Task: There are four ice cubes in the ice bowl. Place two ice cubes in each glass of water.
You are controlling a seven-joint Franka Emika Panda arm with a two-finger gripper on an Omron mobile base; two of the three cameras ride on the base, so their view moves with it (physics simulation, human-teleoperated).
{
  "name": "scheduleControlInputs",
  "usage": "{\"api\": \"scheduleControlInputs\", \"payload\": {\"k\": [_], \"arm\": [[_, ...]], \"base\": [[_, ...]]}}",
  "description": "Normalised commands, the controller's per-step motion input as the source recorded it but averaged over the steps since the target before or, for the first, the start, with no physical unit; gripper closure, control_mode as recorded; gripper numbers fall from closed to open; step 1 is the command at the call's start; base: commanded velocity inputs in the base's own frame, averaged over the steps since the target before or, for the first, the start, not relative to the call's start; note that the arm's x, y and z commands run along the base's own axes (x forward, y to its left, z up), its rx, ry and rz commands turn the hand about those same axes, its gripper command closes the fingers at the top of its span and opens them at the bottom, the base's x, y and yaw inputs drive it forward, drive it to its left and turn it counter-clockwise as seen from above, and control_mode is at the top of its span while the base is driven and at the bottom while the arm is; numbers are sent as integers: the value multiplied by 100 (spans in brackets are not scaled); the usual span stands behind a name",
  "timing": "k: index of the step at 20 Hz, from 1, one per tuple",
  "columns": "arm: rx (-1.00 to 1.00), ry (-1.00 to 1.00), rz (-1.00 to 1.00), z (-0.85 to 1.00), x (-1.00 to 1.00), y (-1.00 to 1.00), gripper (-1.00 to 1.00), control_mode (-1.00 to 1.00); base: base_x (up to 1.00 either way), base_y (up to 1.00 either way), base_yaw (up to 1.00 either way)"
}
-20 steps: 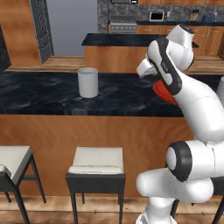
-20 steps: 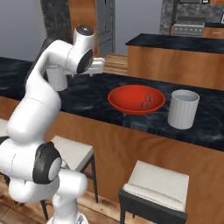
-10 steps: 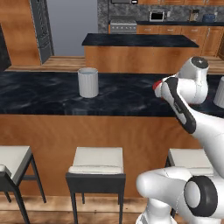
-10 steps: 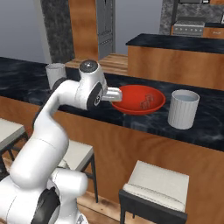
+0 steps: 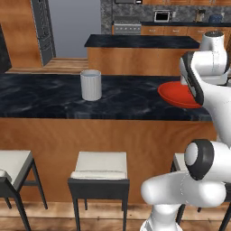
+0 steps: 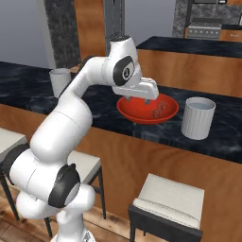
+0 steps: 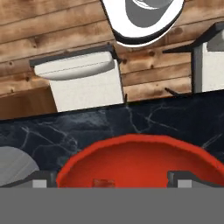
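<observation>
Hand view put the gripper (image 7: 109, 178) directly above the ice bowl (image 7: 144, 153) — jaws spread wide, empty — one of the ice cubes (image 7: 103, 182) lying just below between them.

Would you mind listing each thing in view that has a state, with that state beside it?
Gripper: over the bowl, fingers apart, holding nothing.
Red bowl: upright on the counter, ice cubes inside.
Right glass: upright beside the bowl, no ice visible in it.
Left glass: upright, standing apart from the bowl.
Stools: at the counter, unoccupied.
</observation>
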Motion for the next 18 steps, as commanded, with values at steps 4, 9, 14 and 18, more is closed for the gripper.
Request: {"api": "scheduleControlInputs", "payload": {"k": [4, 9, 14, 18], "arm": [[1, 0, -16, -19, 3, -67, -100, -100], [0, 0, -17, -38, 14, -16, -100, -100], [0, 0, -15, -45, 29, 3, -100, -100], [0, 0, -9, -23, 28, 0, -100, -100]], "base": [[0, 0, 0], [0, 0, 0], [0, 0, 0], [0, 0, 0]]}}
